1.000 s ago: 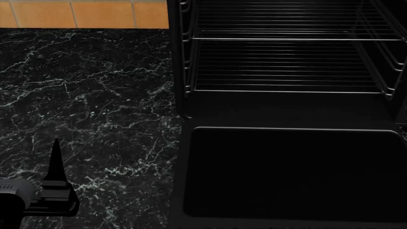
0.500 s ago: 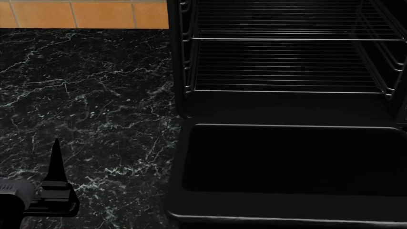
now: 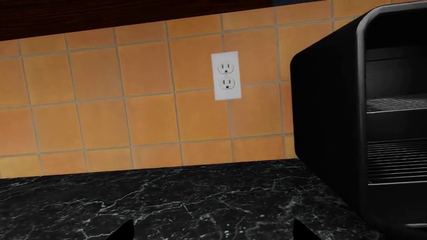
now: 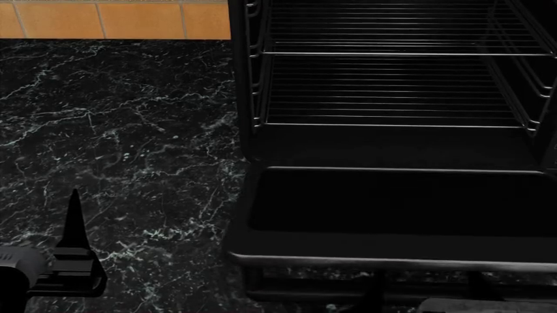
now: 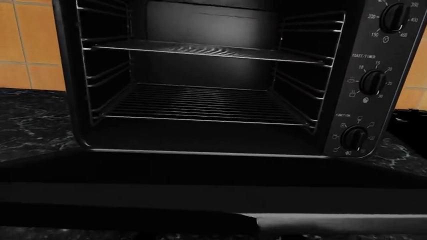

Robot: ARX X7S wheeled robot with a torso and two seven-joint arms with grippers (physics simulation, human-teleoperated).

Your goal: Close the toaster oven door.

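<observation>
The black toaster oven (image 4: 392, 78) stands open at the right, with silver wire racks (image 4: 392, 120) inside. Its door (image 4: 400, 215) is tilted up off the counter, and its bar handle (image 4: 366, 288) shows under the front edge. In the right wrist view the oven cavity (image 5: 200, 100) and the knob panel (image 5: 370, 82) face me, with the door (image 5: 200, 195) and handle (image 5: 333, 222) right in front. My right gripper is hidden below the door; only a dark part (image 4: 374, 298) shows. My left gripper (image 4: 74, 218) is open and empty over the counter, left of the oven (image 3: 333, 115).
The black marble counter (image 4: 130, 130) runs left of the oven to an orange tiled wall (image 4: 113, 19). A white wall socket (image 3: 226, 75) sits on the tiles behind the counter (image 3: 187, 200), left of the oven's side.
The door's front edge has swung up from flat on the counter, so the handle now shows beneath it. The left gripper has stayed nearly still.
</observation>
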